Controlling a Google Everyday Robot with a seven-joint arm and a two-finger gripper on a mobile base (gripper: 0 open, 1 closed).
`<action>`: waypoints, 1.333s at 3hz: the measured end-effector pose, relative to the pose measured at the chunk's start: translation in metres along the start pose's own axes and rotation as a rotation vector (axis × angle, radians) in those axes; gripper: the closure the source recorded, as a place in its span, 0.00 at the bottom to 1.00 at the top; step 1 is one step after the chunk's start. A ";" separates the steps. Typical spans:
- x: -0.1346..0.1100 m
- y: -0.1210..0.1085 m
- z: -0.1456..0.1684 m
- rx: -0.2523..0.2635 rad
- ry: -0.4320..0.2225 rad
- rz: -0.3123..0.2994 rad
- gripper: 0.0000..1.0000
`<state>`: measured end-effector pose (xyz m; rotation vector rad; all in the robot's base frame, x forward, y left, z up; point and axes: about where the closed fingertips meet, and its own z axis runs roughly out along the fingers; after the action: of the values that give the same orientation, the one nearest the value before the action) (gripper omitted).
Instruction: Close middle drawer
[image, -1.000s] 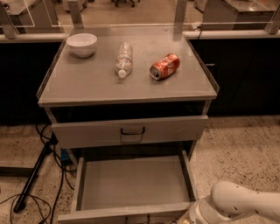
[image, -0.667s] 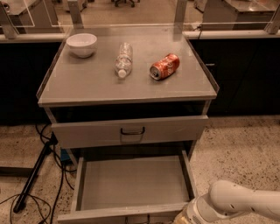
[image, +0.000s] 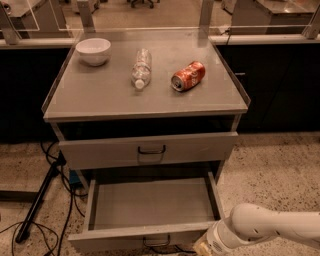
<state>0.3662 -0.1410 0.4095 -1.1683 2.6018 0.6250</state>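
The middle drawer (image: 120, 240) is pulled far out at the bottom of the grey cabinet. Its bare grey inside (image: 150, 202) is empty, and its small dark loop handle (image: 156, 242) sits at the centre of the front panel. My white arm (image: 270, 227) comes in from the lower right. My gripper (image: 202, 248) is at the right end of the drawer's front panel, at the picture's bottom edge, and is mostly cut off.
The upper drawer (image: 100, 150) stands slightly out, with a dark gap above it. A white bowl (image: 93, 50), a lying plastic bottle (image: 141, 68) and a lying red can (image: 188, 76) are on the cabinet top (image: 100, 95). A black stand leg and cables (image: 37, 200) lie on the floor at left.
My arm has moved a little left, closer to the right end of the middle drawer's front. The drawer has moved slightly in.
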 end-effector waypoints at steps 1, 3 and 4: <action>0.000 0.000 0.001 -0.001 0.000 0.002 1.00; -0.026 -0.019 0.005 0.035 -0.066 0.051 1.00; -0.067 -0.045 0.001 0.080 -0.140 0.038 1.00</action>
<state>0.4445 -0.1229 0.4200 -1.0154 2.5126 0.5829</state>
